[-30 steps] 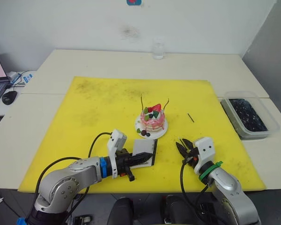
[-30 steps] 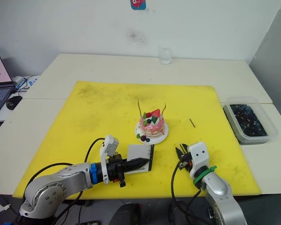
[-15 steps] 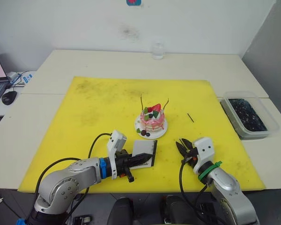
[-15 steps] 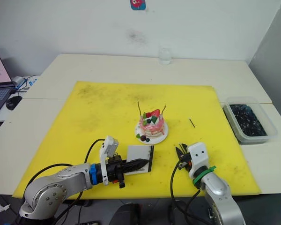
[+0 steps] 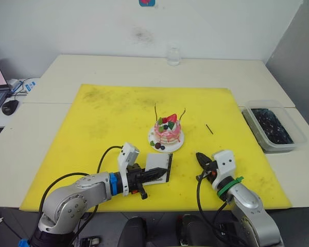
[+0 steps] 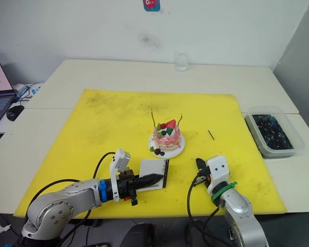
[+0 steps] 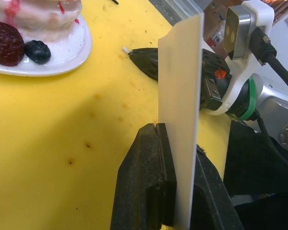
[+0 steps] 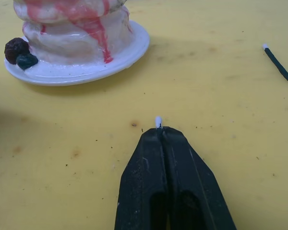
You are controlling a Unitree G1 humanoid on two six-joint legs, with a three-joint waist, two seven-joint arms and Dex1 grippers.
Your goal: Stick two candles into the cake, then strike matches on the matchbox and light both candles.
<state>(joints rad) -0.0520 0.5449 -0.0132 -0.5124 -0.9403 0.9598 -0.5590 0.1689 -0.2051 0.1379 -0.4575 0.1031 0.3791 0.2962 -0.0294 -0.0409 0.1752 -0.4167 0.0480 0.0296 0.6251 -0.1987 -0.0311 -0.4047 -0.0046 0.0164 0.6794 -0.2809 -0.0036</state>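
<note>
The pink-and-white cake (image 5: 167,131) stands on its white plate (image 5: 176,146) mid-mat, with two thin candles (image 5: 156,110) (image 5: 183,114) upright in its top. My left gripper (image 5: 150,176) is shut on the white matchbox (image 5: 159,168), holding it on edge (image 7: 180,120) just in front of the plate. Right of it, low over the mat, my right gripper (image 8: 159,130) is shut on a match, whose white tip (image 8: 158,121) pokes out past the fingertips toward the cake. A second dark match (image 5: 209,129) lies on the mat to the cake's right.
A yellow mat (image 5: 108,113) covers the table's middle. A clear tub of dark contents (image 5: 274,126) sits at the right edge. A glass (image 5: 173,54) stands at the back. A mouse (image 5: 10,106) and laptop are far left.
My right gripper's fingers, spread open a second ago, have shut on the match. The left arm and matchbox have stayed put.
</note>
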